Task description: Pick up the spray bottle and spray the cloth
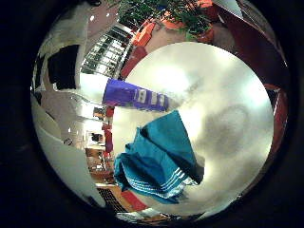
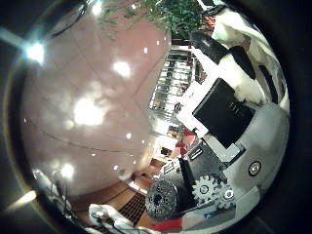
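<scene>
My round white counter [image 1: 228,118] fills the view below my palm. On it lies the teal cloth [image 1: 159,159], crumpled, soft and light. Just beside it the spray bottle [image 1: 135,95] stands upright, blue-labelled; I judge it light, rigid, a little slippery, best taken around its body below the nozzle. My hand [image 2: 229,112] hangs above, touching nothing; how far my fingers are spread I cannot tell.

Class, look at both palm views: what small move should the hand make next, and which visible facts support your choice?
Probably close in on the spray bottle until it fills more of the view. It stands upright on the round white table, next to the crumpled teal cloth, and nothing grips it yet. The hand seems clear of both.
</scene>
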Motion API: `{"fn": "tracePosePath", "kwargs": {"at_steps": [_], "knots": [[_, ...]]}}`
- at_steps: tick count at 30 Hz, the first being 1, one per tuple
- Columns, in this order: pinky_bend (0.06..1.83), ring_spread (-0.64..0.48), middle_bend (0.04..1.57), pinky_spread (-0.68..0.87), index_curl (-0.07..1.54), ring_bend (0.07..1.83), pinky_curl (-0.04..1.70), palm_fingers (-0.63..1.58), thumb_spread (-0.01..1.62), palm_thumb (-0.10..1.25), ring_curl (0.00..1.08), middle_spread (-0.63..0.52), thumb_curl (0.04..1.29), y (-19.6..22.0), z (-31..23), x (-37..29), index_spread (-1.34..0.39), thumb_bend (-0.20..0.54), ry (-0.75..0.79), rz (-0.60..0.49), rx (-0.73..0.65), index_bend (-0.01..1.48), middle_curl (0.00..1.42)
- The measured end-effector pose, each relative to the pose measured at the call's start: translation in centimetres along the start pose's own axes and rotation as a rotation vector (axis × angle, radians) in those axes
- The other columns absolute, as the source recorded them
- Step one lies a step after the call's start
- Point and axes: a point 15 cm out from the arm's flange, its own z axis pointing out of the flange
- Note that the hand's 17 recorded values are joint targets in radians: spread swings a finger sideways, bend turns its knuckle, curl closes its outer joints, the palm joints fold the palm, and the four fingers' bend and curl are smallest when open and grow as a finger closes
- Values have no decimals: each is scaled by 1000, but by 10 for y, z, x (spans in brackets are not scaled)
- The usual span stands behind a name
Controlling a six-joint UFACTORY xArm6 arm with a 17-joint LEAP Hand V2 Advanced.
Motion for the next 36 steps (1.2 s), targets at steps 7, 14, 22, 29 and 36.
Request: {"fn": "tracePosePath", "kwargs": {"at_steps": [7,14,22,29,36], "knots": [[1110,-237,1260,-196,917,1391,1187,872,982,893,786,-188,640,5,-3,-8,-303,-32,-40,-12,-17,941,869],[1067,-239,1165,-306,925,1365,1074,794,889,852,709,-192,642,2,-11,-4,-381,-27,-36,-15,1,643,834],[1033,-257,1018,-424,923,1334,946,631,847,843,650,-238,639,-2,-23,-4,-431,-27,-48,-11,24,352,825],[789,-237,862,-311,888,1239,907,264,984,828,619,-214,597,2,-32,5,-373,-23,-21,-17,14,289,801],[637,-21,545,185,661,877,782,-28,1040,706,481,-23,511,9,-36,18,-218,-37,0,-12,-11,178,618]]}}
